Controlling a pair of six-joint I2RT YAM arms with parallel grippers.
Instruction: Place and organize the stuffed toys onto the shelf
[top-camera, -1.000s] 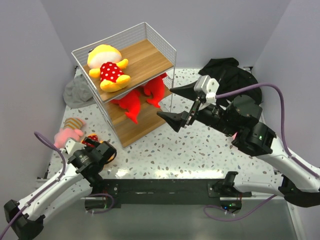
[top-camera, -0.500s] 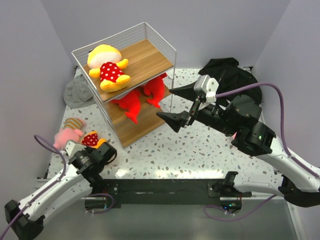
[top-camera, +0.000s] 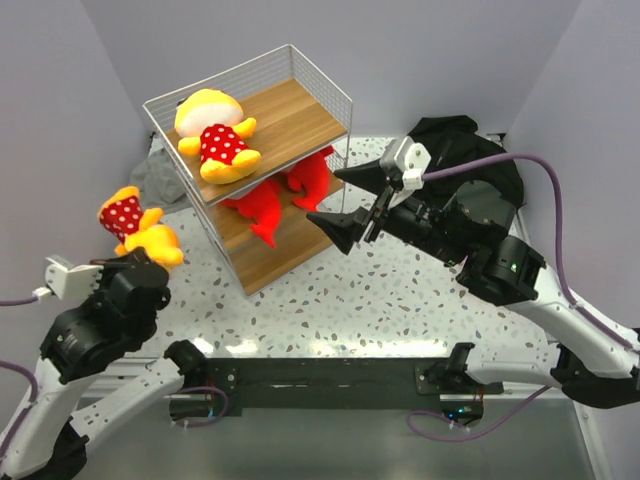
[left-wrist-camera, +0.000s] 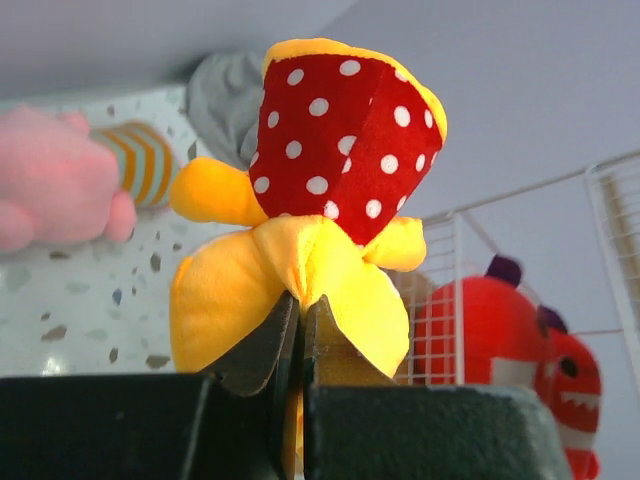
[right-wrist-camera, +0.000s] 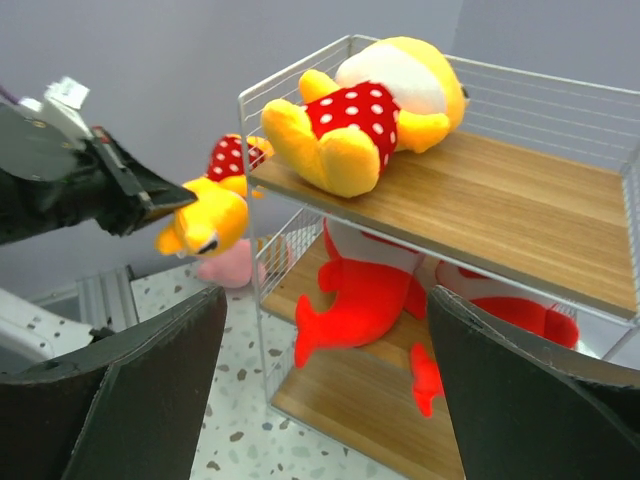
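My left gripper (left-wrist-camera: 300, 312) is shut on the yellow head of a yellow doll (left-wrist-camera: 330, 140) in a red white-dotted outfit. It holds the doll (top-camera: 135, 228) in the air, left of the shelf (top-camera: 290, 110). A second yellow doll (top-camera: 215, 135) lies on the top board. Two red sharks (top-camera: 262, 205) (top-camera: 310, 180) lie on the middle board. A pink toy (left-wrist-camera: 50, 190) in striped clothes lies on the table beyond the held doll. My right gripper (top-camera: 324, 195) hangs open in front of the shelf's right side, holding nothing; its fingers (right-wrist-camera: 130, 400) frame the sharks (right-wrist-camera: 370, 290).
A black cloth heap (top-camera: 455, 140) lies at the back right behind the right arm. A grey fabric hat (top-camera: 160, 180) sits on the table behind the shelf's left corner. Purple walls close in the left, back and right sides.
My left gripper shut on the yellow doll on the table and lifted it up and to the left. The right gripper edged slightly toward the shelf.
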